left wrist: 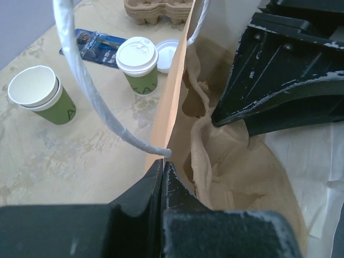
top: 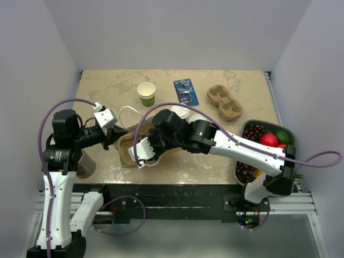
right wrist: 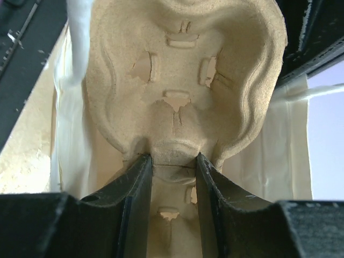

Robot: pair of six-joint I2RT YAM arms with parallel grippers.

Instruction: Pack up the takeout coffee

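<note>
No legible text: pale marks on lidded cup (left wrist: pixel 140 69), print on blue pack (left wrist: pixel 94 44) unreadable.

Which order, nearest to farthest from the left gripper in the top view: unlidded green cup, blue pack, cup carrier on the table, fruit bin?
From the left gripper:
1. Unlidded green cup, back, left of centre.
2. Blue pack, back centre.
3. Cup carrier, back right.
4. Fruit bin, right edge.

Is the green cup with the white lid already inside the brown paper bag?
No, the lidded cup stands upright on the table outside the paper bag, beside a loose white lid.
</note>
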